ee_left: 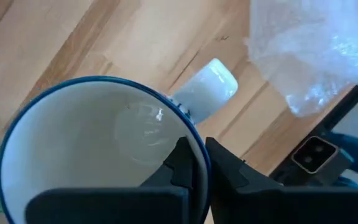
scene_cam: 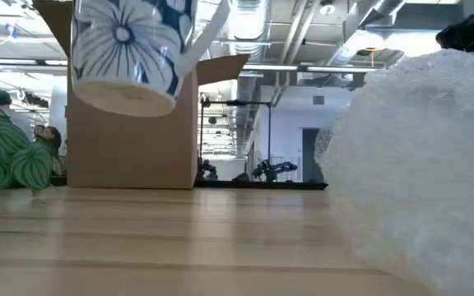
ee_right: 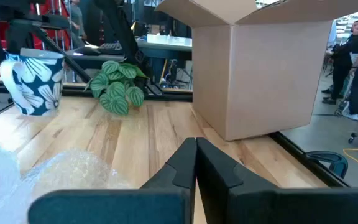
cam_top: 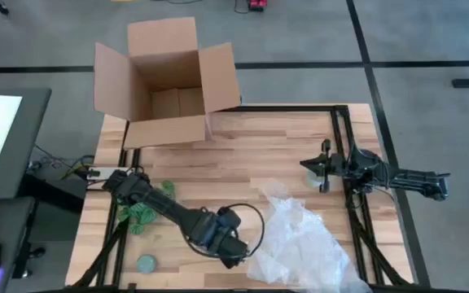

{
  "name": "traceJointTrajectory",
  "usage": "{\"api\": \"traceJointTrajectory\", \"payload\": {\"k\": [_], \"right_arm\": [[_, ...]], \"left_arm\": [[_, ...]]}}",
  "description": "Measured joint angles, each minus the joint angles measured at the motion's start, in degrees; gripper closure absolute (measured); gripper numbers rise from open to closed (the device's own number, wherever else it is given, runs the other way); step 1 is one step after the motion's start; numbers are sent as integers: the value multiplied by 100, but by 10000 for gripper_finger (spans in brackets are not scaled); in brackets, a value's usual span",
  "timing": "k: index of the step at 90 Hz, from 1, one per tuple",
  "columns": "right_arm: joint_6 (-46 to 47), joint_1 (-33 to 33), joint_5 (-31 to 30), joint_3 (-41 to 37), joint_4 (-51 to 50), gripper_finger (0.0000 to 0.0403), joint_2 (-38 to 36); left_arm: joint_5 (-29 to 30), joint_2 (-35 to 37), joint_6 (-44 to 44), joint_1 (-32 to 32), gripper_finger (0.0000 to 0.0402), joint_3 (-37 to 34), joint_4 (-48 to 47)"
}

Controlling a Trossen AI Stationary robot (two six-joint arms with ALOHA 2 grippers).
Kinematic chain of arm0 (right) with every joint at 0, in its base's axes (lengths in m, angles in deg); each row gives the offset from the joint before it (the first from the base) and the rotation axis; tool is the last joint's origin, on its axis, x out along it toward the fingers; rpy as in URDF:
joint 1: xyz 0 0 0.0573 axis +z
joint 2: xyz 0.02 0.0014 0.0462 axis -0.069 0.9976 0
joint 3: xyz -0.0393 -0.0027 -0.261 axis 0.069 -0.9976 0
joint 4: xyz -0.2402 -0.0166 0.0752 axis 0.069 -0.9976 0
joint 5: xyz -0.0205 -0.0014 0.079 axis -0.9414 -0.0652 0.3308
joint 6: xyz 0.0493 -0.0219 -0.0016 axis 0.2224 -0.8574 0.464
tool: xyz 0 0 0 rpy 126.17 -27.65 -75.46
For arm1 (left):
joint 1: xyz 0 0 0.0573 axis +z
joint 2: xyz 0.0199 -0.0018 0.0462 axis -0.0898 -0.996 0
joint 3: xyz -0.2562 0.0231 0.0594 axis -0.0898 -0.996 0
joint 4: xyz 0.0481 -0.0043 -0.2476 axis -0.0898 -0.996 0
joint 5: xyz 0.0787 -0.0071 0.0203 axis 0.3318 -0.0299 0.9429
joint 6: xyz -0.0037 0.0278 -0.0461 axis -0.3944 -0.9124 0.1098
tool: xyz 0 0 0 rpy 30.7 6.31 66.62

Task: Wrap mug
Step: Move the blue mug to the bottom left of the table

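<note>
Mug off the table, rim pinched in left hand.

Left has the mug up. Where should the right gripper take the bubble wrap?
Probably its crumpled far corner, nearest the right gripper: the bubble wrap bunches up off the wooden table there, giving a fold to pinch from the right side. The left gripper holds the mug by its rim.

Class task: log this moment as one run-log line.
left gripper: jaws shut on mug rim, lifted | right gripper: jaws shut, waiting | bubble wrap: on table
</note>
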Motion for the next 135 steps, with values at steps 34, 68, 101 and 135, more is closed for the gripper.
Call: {"api": "traceJointTrajectory", "payload": {"k": [34, 68, 101, 135], "right_arm": [[1, 0, -1, 0, -1, 403, 0], [0, 2, -3, 0, -43, 403, 0], [0, 1, -6, 0, -66, 403, -2], [0, 2, -8, 0, -73, 403, -2]], "left_arm": [[533, 65, -1655, -92, 397, -122, 15], [65, 1204, 1805, -1590, 396, -2330, 37], [-457, 2698, 3537, -2044, 399, -5213, 1805], [-508, 3305, 3438, -1667, 394, -6619, 2676]]}}
